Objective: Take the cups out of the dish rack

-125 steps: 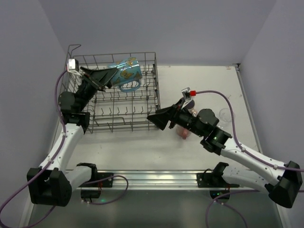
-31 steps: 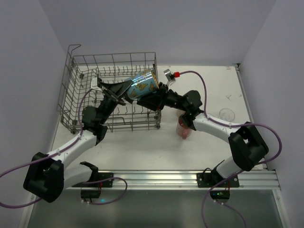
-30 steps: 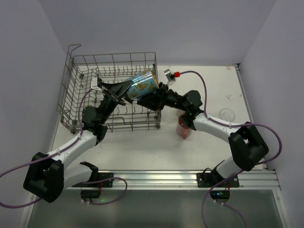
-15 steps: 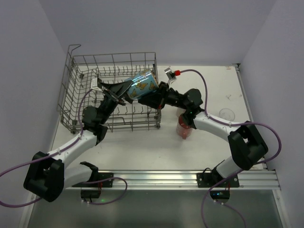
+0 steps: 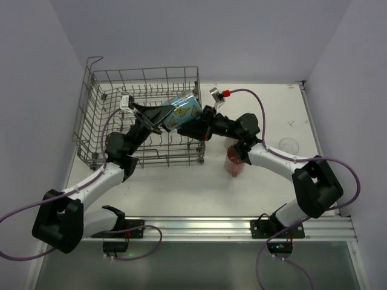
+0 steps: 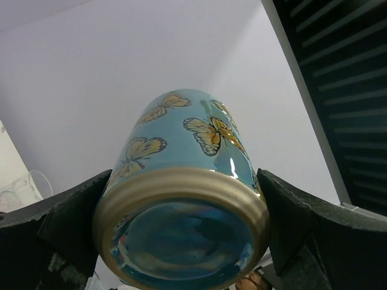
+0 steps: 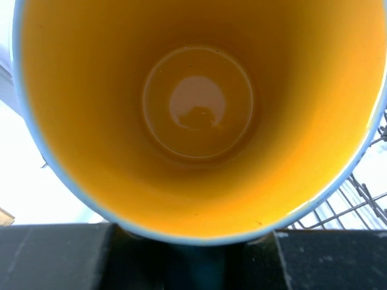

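- left gripper (image 5: 162,117): jaws spread wide, one finger (image 6: 69,220) on each side of the butterfly mug (image 5: 182,110) at its base; can't tell whether the pads touch it
- right gripper (image 5: 202,121): closed on the same mug at the mouth end, a blue part of the mug wedged between its fingers in the right wrist view
- mug is tipped on its side in the air over the right end of the dish rack (image 5: 97,112), base facing left, yellow inside facing right
- left arm reaches over the rack's near wall, wrist pointing right; right arm stretches left across the table (image 5: 272,106) to the rack's right wall
- mug markings: orange-yellow butterflies on light blue, gold-toned base rim
- translucent red mug (image 5: 234,164) and clear glass tumbler (image 5: 288,145) stand on the table right of the rack
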Robot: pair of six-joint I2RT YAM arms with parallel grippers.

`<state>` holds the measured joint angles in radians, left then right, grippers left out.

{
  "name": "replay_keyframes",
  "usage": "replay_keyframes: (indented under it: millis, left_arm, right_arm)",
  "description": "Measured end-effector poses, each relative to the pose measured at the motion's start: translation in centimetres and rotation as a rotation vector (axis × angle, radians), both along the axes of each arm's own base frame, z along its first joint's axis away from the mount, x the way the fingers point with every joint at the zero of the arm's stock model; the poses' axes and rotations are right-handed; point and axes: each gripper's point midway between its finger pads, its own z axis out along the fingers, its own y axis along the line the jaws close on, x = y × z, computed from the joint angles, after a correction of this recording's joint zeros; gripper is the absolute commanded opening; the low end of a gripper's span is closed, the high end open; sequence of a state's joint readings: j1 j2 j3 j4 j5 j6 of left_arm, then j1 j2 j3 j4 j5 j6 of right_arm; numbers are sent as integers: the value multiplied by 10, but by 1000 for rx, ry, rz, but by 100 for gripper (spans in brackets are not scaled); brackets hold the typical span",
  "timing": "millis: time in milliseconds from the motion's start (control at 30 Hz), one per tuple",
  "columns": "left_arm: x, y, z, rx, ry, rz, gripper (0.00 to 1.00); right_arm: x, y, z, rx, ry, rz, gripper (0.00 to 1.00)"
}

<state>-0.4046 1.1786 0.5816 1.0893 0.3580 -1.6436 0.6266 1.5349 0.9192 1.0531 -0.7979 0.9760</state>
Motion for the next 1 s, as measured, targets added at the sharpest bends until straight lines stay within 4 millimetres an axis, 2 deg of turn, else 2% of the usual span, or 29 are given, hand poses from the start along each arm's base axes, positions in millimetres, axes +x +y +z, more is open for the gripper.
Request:
replay_keyframes:
  millis: [200, 400, 600, 767, 867, 1000]
  left_arm:
    - [-4, 5, 1, 55, -49, -42, 100]
    - [1, 34, 13, 63, -111, 26, 100]
    - [-7, 34, 17, 73, -156, 3, 100]
    - [-3, 36, 9, 128, -139, 30, 100]
    - [-4, 35, 6, 181, -141, 49, 100]
    - [-4, 34, 17, 254, -184, 78, 100]
  right_arm:
    - [-12, -10, -2, -4, 2, 6, 0]
    - [-17, -26, -21, -40, 51, 0, 0]
    - [-10, -35, -33, -68, 110, -23, 0]
    - [-17, -49, -27, -71, 114, -46, 0]
    - [-11, -66, -16, -67, 90, -101, 0]
    - [10, -102, -11, -77, 88, -242, 0]
